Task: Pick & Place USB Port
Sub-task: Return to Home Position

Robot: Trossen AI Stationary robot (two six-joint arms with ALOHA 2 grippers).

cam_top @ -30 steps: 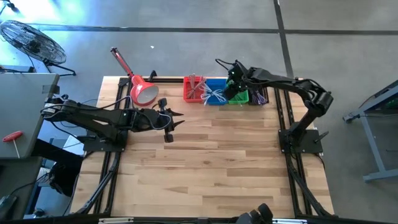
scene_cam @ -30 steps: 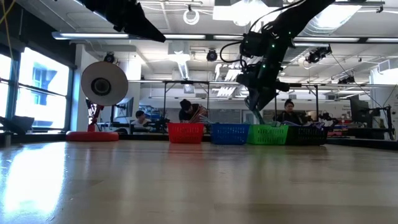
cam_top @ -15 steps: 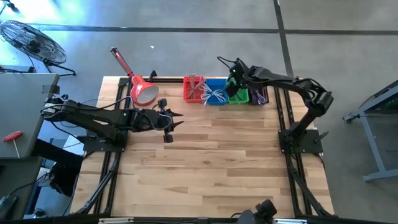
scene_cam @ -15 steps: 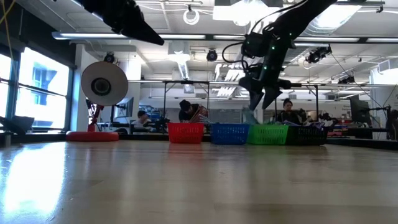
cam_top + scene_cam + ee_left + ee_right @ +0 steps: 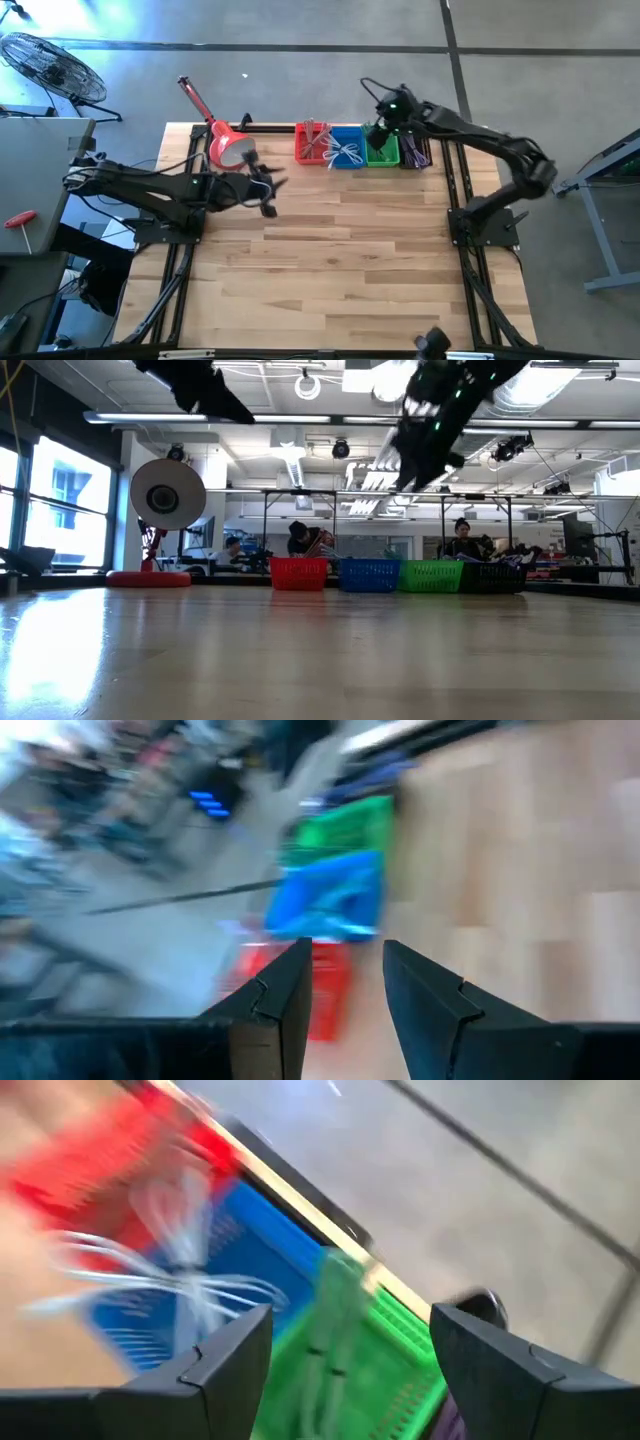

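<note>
Right gripper (image 5: 350, 1320): fingers stood wide apart and empty, hanging over the green bin (image 5: 383, 153) at the worktop's (image 5: 340, 260) far edge. In the low view it was well above the bins.
Left gripper (image 5: 347, 950): only a narrow gap between the fingers, nothing in it. It hung over the worktop left of centre, near the red lamp (image 5: 228, 148).
Green cable (image 5: 335, 1295): lay in the green bin.
White cable (image 5: 190, 1285): lay in the blue bin (image 5: 347, 150).
Purple cable (image 5: 421, 152): lay in the black bin (image 5: 410, 158).
Row: red bin (image 5: 312, 143), blue bin, green bin and black bin stood side by side, touching.
People (image 5: 300, 538): sat in the room beyond the bins.
</note>
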